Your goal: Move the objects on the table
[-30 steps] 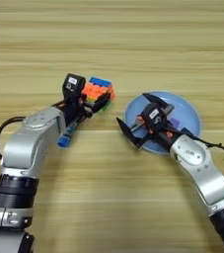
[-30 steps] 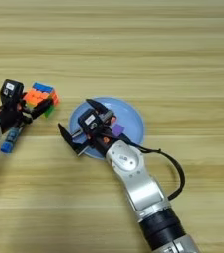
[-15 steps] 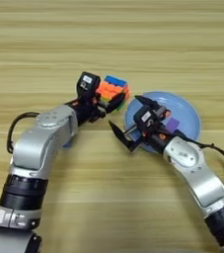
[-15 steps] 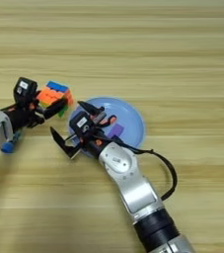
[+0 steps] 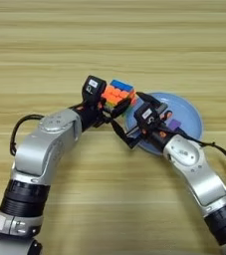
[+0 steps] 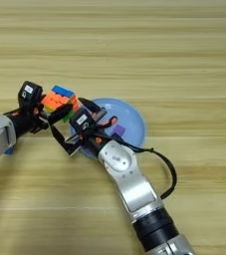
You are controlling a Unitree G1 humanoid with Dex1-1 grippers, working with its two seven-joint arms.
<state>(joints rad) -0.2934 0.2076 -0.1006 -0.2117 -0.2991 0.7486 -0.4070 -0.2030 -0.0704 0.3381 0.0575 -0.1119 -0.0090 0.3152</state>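
Left claw (image 5: 115, 105) clamped on puzzle cube (image 5: 118, 93), carried clear of the desk (image 5: 45, 45) at the left rim of the blue plate (image 5: 191, 113). Cube tilted, blue face up and away; no long axis. Right claw (image 5: 130, 121) spread wide, empty, just beside cube.

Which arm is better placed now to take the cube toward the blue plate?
The left one, probably. The left pincer is shut on the puzzle cube, already held beside the blue plate rim. The right pincer is open and empty, between cube and plate.
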